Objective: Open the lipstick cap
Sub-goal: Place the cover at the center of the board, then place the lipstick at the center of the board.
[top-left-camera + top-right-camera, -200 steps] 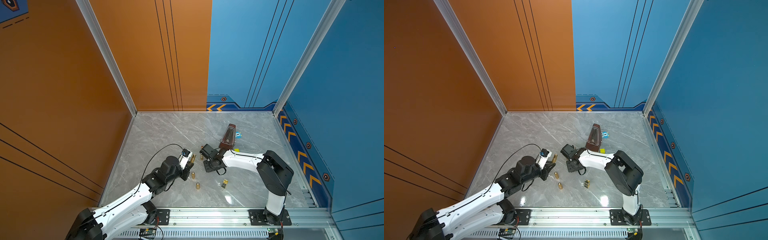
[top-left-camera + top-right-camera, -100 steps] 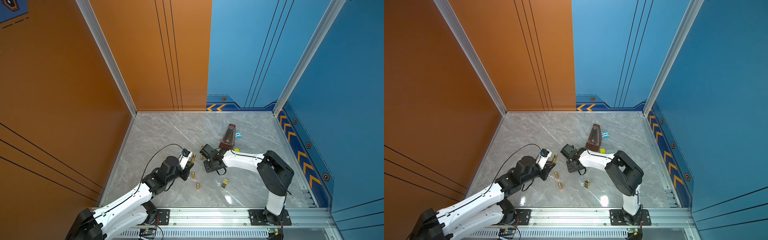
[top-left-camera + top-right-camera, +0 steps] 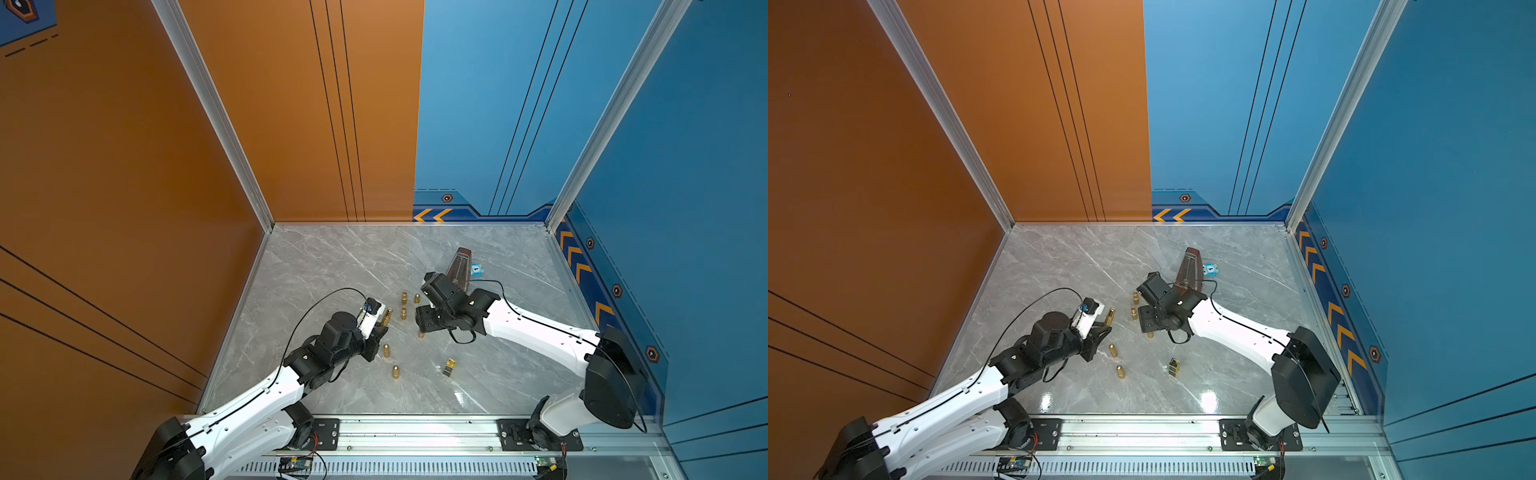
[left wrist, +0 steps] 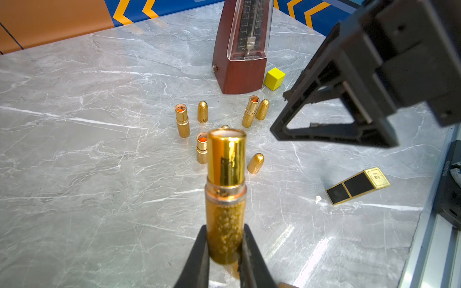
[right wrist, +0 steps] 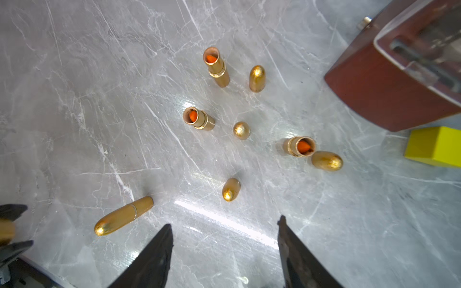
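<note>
Since a second ago my right claw (image 5: 225, 222) has spread its jaws and grips nothing; one rounded gold cap (image 5: 231, 189) stands just ahead of its tips. Past it I count three more loose gold caps (image 5: 257, 78), three uncapped gold lipsticks (image 5: 198, 121) showing orange, and two capped gold lipsticks (image 5: 123, 215) aside. My left claw (image 4: 225, 227) is clamped on a fourth, uncapped glitter-gold lipstick tube (image 4: 225, 159).

Lipstick tube (image 4: 225, 194) glossy gold metal, glittery base — tabletop (image 4: 99, 174) polished grey marble.
</note>
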`<state>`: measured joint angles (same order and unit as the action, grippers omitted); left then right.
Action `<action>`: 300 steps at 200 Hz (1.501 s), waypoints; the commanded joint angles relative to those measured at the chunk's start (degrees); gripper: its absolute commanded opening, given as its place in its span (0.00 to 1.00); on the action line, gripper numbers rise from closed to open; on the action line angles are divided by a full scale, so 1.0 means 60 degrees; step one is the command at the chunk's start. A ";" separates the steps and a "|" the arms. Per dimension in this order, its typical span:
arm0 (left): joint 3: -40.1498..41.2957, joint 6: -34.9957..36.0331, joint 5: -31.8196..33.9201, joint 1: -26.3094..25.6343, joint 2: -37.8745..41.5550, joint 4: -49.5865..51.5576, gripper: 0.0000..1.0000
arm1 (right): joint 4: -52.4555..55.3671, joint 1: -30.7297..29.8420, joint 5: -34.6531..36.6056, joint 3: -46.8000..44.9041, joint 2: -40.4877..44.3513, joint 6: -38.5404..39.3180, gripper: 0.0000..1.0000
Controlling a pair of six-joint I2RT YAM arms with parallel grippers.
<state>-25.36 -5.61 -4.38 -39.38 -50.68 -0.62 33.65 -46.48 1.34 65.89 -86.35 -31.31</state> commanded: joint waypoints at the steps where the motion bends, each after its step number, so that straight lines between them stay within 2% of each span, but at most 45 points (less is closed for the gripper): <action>1: -0.0368 0.0237 -0.0385 0.0095 -0.0128 -0.0233 0.00 | 0.0668 0.0428 -0.1188 -0.0067 0.0699 0.0206 0.69; 31: -0.0546 0.0446 -0.0582 0.0006 -0.0632 -0.0233 0.00 | 0.0676 0.0868 -0.3144 0.0113 0.1038 0.0187 0.70; 90: -0.0905 0.0818 -0.0677 -0.0505 -0.1348 -0.0448 0.00 | -0.0336 0.0776 -0.5335 0.0415 0.0604 -0.0565 0.72; 134: -0.1062 0.0855 -0.0852 -0.0741 -0.1644 -0.0643 0.00 | -0.1071 0.0677 -0.5755 0.0453 0.0172 -0.1004 0.67; 212: -0.1266 0.0906 -0.0749 -0.1028 -0.1880 -0.0687 0.00 | -0.1395 0.0525 -0.5746 0.0384 -0.0300 -0.0993 0.47; 300: -0.1335 0.0991 -0.0475 -0.1088 -0.1925 -0.0687 0.00 | -0.1440 0.0441 -0.5572 0.0249 -0.0628 -0.0777 0.31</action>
<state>-31.64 -0.82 -7.94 -45.45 -61.95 -3.64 25.69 -43.44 -32.40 67.33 -89.82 -37.01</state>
